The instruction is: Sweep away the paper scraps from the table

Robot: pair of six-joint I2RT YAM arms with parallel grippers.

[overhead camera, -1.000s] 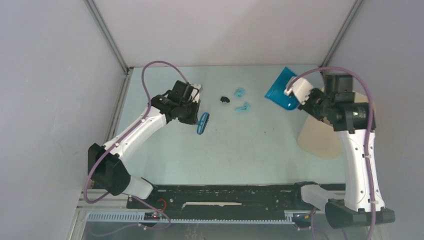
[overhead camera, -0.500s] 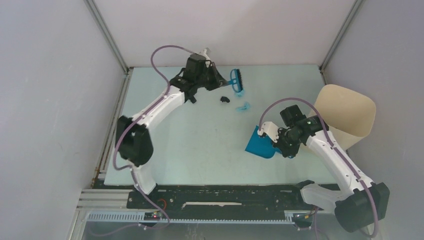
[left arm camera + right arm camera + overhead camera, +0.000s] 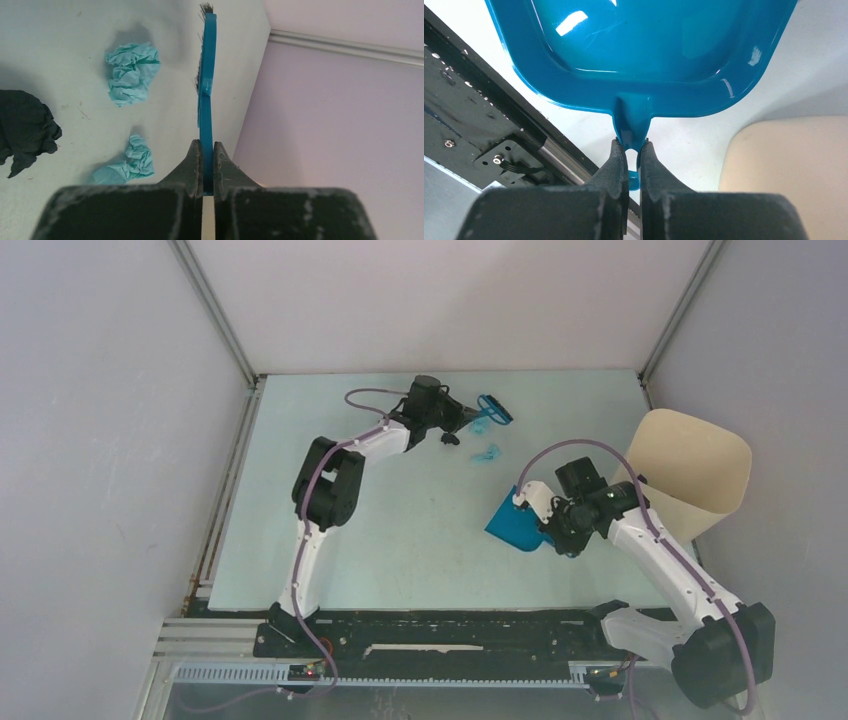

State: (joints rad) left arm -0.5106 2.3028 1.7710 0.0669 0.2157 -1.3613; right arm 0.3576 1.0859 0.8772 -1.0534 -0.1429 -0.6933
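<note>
Left hand is closed on the blue brush, bristles held just beyond the paper scraps: two light-blue lumps and one black, lying far-centre on the desk. Right hand is clamped on the dustpan handle, the pan set apart from them, nearer the bin. If swept hard across that gap, light lumps may be scattered past the pan; the thin brush could be twisted in the grip.
</note>
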